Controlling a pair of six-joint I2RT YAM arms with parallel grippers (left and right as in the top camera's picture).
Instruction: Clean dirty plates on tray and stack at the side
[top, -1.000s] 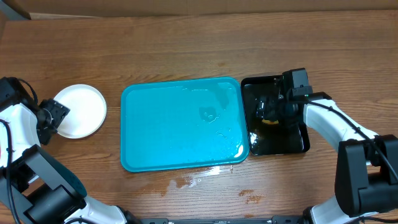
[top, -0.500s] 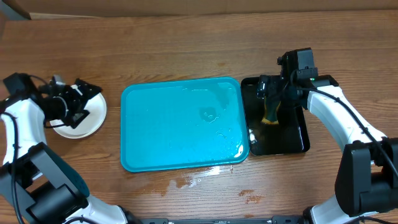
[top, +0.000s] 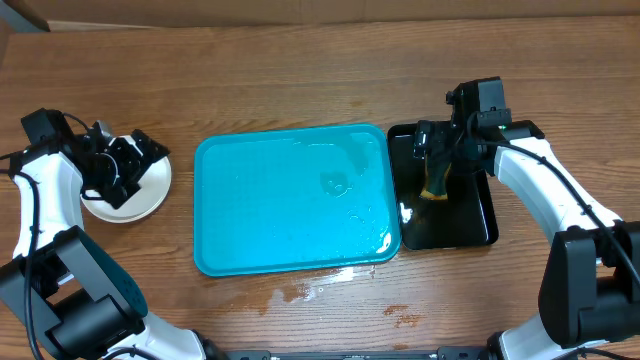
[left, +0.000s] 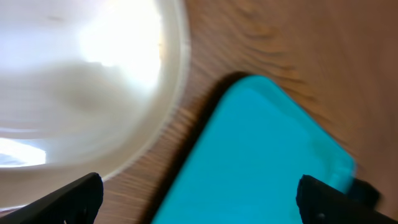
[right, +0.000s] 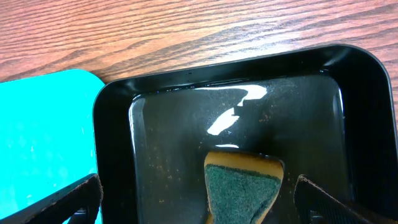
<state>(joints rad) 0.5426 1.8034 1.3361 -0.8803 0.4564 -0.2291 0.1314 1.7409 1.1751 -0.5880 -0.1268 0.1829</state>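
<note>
A white plate (top: 152, 190) sits on the table to the left of the turquoise tray (top: 290, 200); whether others lie under it is hidden. The tray holds only a film of water. My left gripper (top: 128, 165) hovers open over the plate. In the left wrist view the plate (left: 81, 93) and the tray's corner (left: 261, 162) lie below the left gripper (left: 199, 199), which holds nothing. My right gripper (top: 440, 152) hangs open over the black tray (top: 470, 225). A yellow-green sponge (right: 242, 186) rests there between the spread fingers of the right gripper (right: 199, 199), touching neither.
The black tray's rim (right: 112, 124) stands right next to the turquoise tray's edge (right: 43, 137). A water puddle (top: 310, 290) and drops (top: 405, 318) lie on the wood in front of the tray. A cardboard edge (top: 300, 10) runs along the back.
My left gripper swung from the plate's left rim to above the plate and opened fully. My right gripper rose out of the black tray, leaving the sponge in view there.
</note>
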